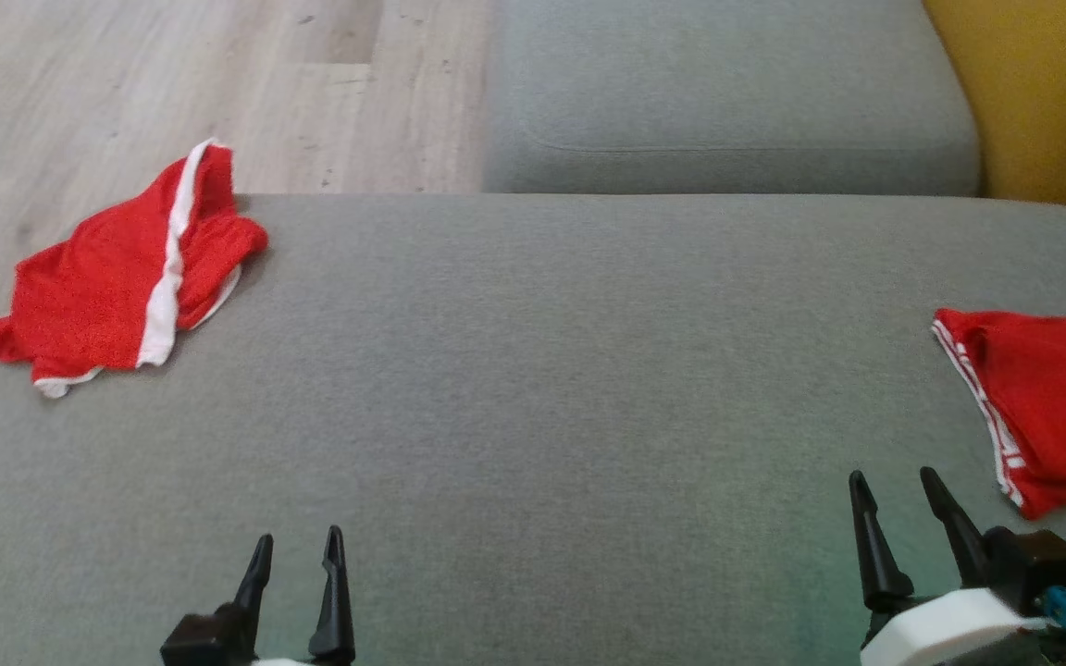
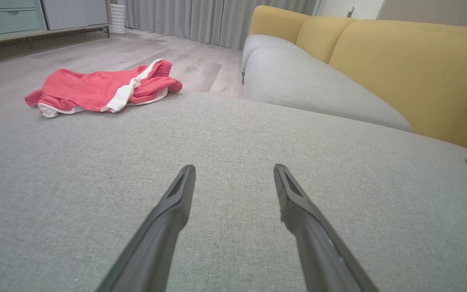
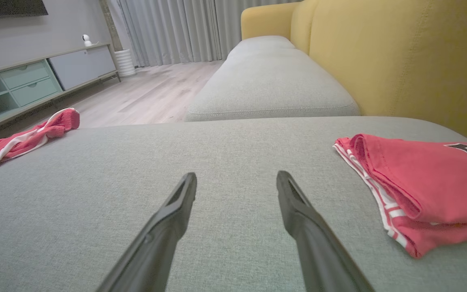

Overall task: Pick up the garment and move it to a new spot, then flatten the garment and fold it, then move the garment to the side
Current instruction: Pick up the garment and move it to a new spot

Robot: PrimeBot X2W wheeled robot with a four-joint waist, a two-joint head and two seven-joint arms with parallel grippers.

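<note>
Grey sofa seat point(image 1: 533, 388): wide, flat, carries both garments. A second grey cushion point(image 1: 727, 83) adjoins its far edge toward the right. The yellow backrest point(image 1: 1042, 92) runs along the right side. Pale wood floor point(image 1: 126, 74) shows beyond the far left corner.

Folded red garment point(image 1: 1051, 407): at the right edge of the seat, about midway along it. It is stacked in flat layers, with the white-striped trim facing the seat's middle. The right wrist view shows a dark print on its top layer.

Crumpled red garment point(image 1: 98, 287): at the far left corner of the seat, lying across the left edge there. It is bunched and unfolded. A broad white band runs through it and a thin white hem shows at its near side. It lies well apart from the folded one and nothing touches it.

Left pincer point(image 1: 300, 534): near edge of the seat, left of centre. Fingers spread and empty above bare fabric. The left wrist view shows grey cloth in the gap between them.

Right pincer point(image 1: 892, 474): near edge, toward the right, just beside the folded garment's near corner but not touching it. Fingers spread, nothing between them
</note>
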